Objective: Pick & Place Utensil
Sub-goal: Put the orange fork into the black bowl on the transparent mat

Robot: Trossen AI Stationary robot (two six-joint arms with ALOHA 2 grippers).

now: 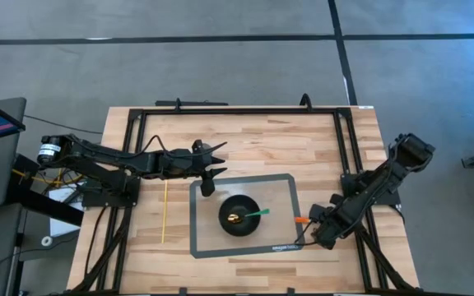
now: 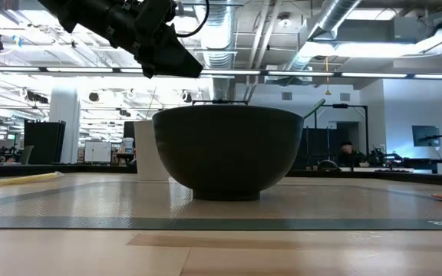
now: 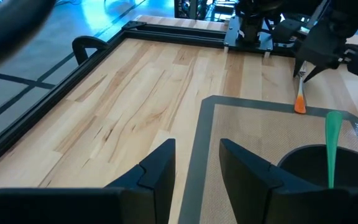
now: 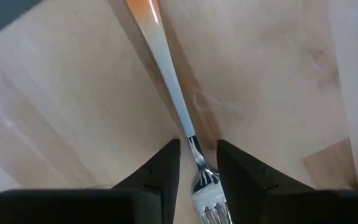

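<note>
Closest to the lens in the right wrist view, the right end effector has its two dark fingers set narrowly about the neck of a fork, the metal tines showing between the fingertips. This fork has a pale, slim shaft fading to an orange handle end and lies flat on the wooden table, just beside the right edge of the grey mat; whether the fingers actually press it cannot be told. One black bowl sits at the middle of the mat, with one green-handled utensil leaning out of it to the right. One thin yellow stick lies on the table left of the mat. Over the mat's far left corner the left end effector hangs with fingers moderately apart, holding nothing.
</note>
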